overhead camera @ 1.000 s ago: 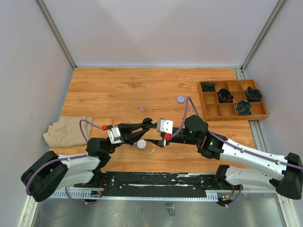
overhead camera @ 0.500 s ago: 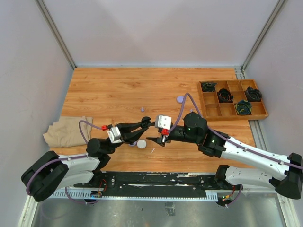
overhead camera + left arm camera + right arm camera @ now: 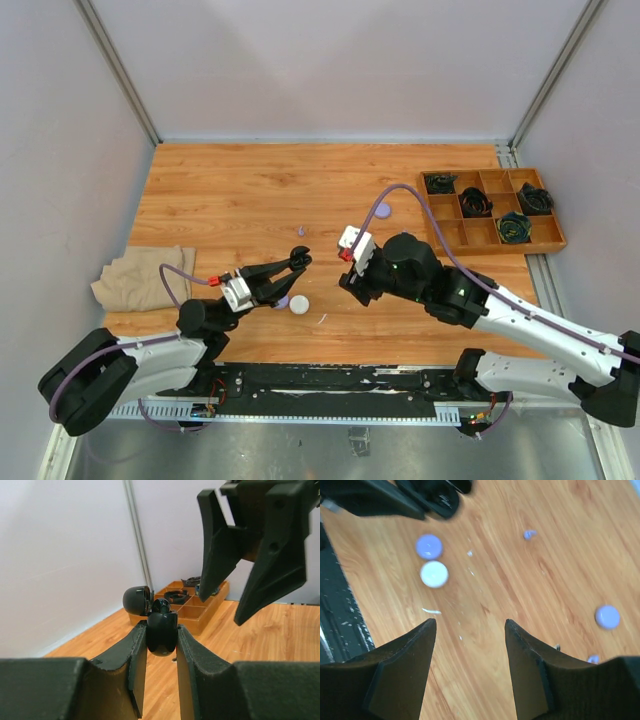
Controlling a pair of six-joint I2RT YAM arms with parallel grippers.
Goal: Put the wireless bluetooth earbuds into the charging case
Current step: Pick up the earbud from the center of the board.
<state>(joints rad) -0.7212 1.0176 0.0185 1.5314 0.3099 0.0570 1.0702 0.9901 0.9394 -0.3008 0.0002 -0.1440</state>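
Find the left gripper (image 3: 296, 260) clenched on the black case (image 3: 161, 636), held up off the table (image 3: 230, 190) with its lid (image 3: 137, 600) standing open. Note a black earbud (image 3: 161, 606) perched at the mouth of that case, seemingly not pressed fully home. See the right gripper (image 3: 470, 625) near it, up and to one side, fingers (image 3: 400, 670) spread, grasping nothing. Spot 2 lavender earbuds (image 3: 530, 534) loose on the table, well apart from both grippers. Spot also a lavender case (image 3: 429, 546) just beside a white case (image 3: 434, 574), on the table below the left gripper, and a 2nd lavender case (image 3: 607, 616) nearer the tray (image 3: 452, 236); cannot tell whether shut.

Expect trouble 1st from the perched earbud: likely to tip out at any tilt of the left wrist or any off-centre push from above. Beware the pinch itself: only 2 narrow fingers on a smooth, rounded shell, apt to squirt free under a hard downward press. Keep the right fingers clear of the open lid, to avoid knocking it shut over a half-seated earbud. Treat either lavender earbud as a hard pick: tiny, bean-shaped, prone to skidding across the table under a slightly off-centre pinch. Guard against dropping it into the wrong case or nudging the 2 cases below aside.
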